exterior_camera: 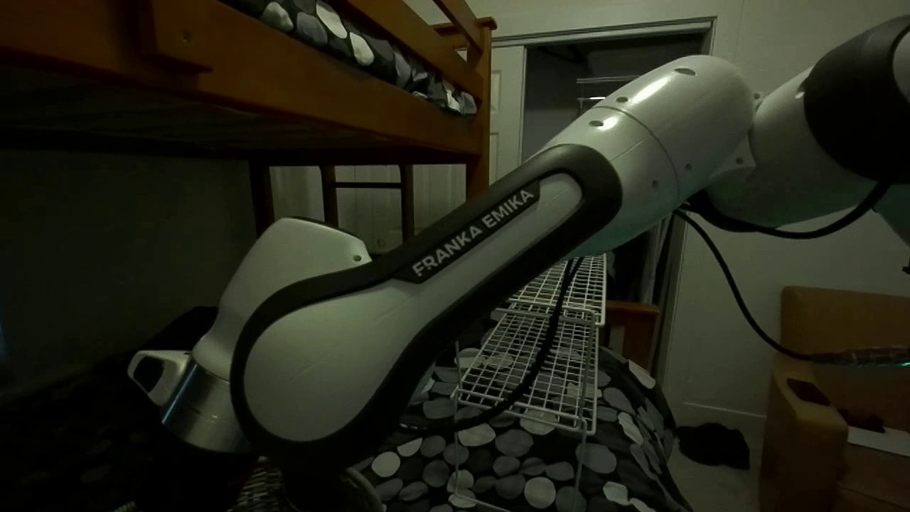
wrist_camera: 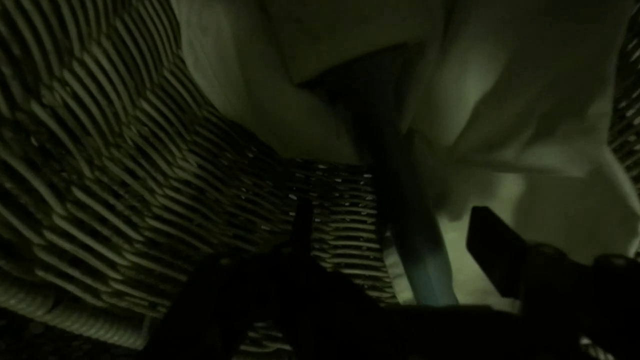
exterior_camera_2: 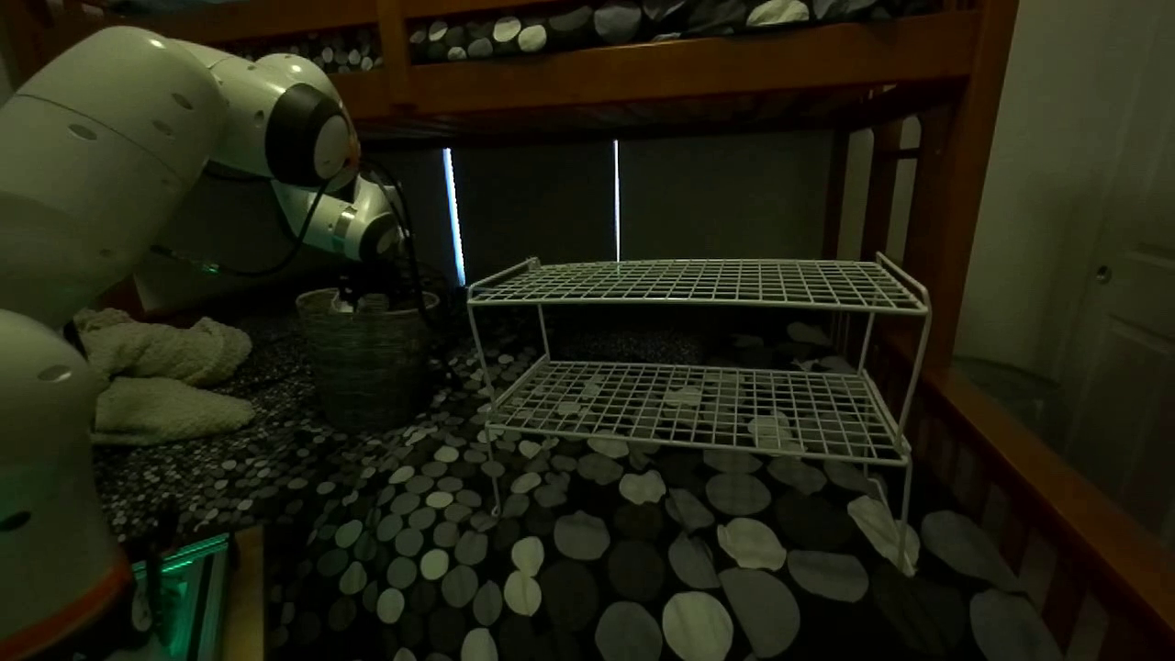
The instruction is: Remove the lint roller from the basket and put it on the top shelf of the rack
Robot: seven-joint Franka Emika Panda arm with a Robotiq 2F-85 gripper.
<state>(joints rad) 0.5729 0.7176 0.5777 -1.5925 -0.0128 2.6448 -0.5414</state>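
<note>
Basket [wrist_camera: 140,155]: cut off in wrist view
Lint roller [wrist_camera: 421,245]: blurred inside it — one end hidden behind gripper [wrist_camera: 391,215]

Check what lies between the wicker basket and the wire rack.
In an exterior view, a dark dotted bedspread covers the stretch between the wicker basket and the two-tier white wire rack.

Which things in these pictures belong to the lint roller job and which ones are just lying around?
Part of the job:
basket
lint roller, inside the basket
rack
gripper, open

Just around:
pale fleecy fabric, beside the basket
pale crumpled material, inside the basket
spotted bedding, under the rack
wooden bunk bed
dark bundle
</note>
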